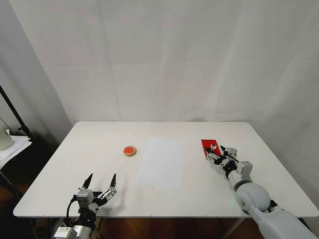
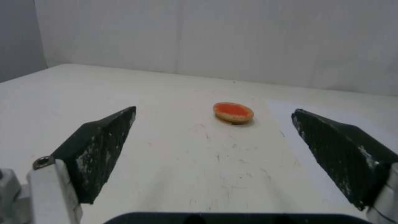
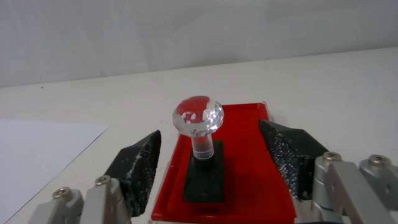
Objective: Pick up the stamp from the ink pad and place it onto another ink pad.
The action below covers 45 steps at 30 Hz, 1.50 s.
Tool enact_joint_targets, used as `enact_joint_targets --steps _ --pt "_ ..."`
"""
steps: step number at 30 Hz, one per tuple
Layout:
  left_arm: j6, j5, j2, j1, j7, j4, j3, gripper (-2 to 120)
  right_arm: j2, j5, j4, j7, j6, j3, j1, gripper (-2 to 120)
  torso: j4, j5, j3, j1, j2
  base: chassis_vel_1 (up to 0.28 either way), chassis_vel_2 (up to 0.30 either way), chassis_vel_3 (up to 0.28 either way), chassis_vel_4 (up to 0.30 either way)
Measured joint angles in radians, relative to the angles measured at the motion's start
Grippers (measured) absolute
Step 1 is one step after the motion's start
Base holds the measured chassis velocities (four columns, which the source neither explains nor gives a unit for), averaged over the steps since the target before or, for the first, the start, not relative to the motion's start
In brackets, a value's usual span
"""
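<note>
R hand [image 3: 207, 155] open, straddling stamp [image 3: 202, 146] on red ink pad [image 3: 244, 174]; off-centre squeeze on slick knob could tip it.

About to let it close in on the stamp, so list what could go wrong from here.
1. The right tool is open astride the stamp; its fingers overlap the red ink pad and may catch the pad's rim on closing.
2. The stamp's clear round knob looks smooth; a pinch there could slip or tip it over.
3. The round ink pad is small and far across the table, beyond the white sheet, so placement could miss.
</note>
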Motion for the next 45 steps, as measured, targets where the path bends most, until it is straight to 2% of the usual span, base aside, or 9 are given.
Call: enact_joint_targets --steps 2,4,11,15,25,33,39,41,45 --pt "0.0 0.0 0.0 0.0 0.0 0.0 0.0 100 0.001 0.0 -0.001 0.002 -0.001 -0.009 -0.001 52 0.0 0.0 0.0 0.0 0.0 0.0 0.0 0.0 0.0" --pt "0.0 0.0 0.0 0.0 0.0 0.0 0.0 100 0.002 0.0 -0.001 0.003 -0.001 -0.01 -0.001 49 0.0 0.0 0.0 0.0 0.0 0.0 0.0 0.0 0.0" --pt "0.0 0.0 0.0 0.0 0.0 0.0 0.0 100 0.002 -0.001 -0.005 0.013 -0.002 -0.014 0.001 19 0.0 -0.0001 0.0 0.0 0.0 0.0 0.0 0.0 0.0" --pt "0.0 0.0 0.0 0.0 0.0 0.0 0.0 100 0.003 -0.002 -0.011 0.016 -0.001 -0.018 0.003 8 0.0 -0.0002 0.0 0.0 0.0 0.0 0.0 0.0 0.0" --pt "0.0 0.0 0.0 0.0 0.0 0.0 0.0 100 0.006 -0.013 -0.027 0.017 0.001 -0.036 0.021 9 0.0 0.0001 0.0 0.0 0.0 0.0 0.0 0.0 0.0" --pt "0.0 0.0 0.0 0.0 0.0 0.0 0.0 100 -0.066 0.008 0.052 -0.001 -0.009 -0.068 0.088 9 0.0 0.0 0.0 0.0 0.0 0.0 0.0 0.0 0.0" --pt "0.0 0.0 0.0 0.0 0.0 0.0 0.0 100 -0.116 0.067 0.094 -0.092 -0.001 -0.236 0.243 9 0.0001 -0.0004 0.0 0.0 0.0 0.0 0.0 0.0 0.0" --pt "0.0 0.0 0.0 0.0 0.0 0.0 0.0 100 -0.088 0.072 0.067 -0.147 0.016 -0.328 0.289 9 0.0001 0.0 0.0 0.0 0.0 0.0 0.0 0.0 0.0" --pt "0.0 0.0 0.0 0.0 0.0 0.0 0.0 100 -0.031 0.066 0.017 -0.166 0.021 -0.434 0.341 9 0.0003 0.0002 0.0 0.0 0.0 0.0 0.0 0.0 0.0"
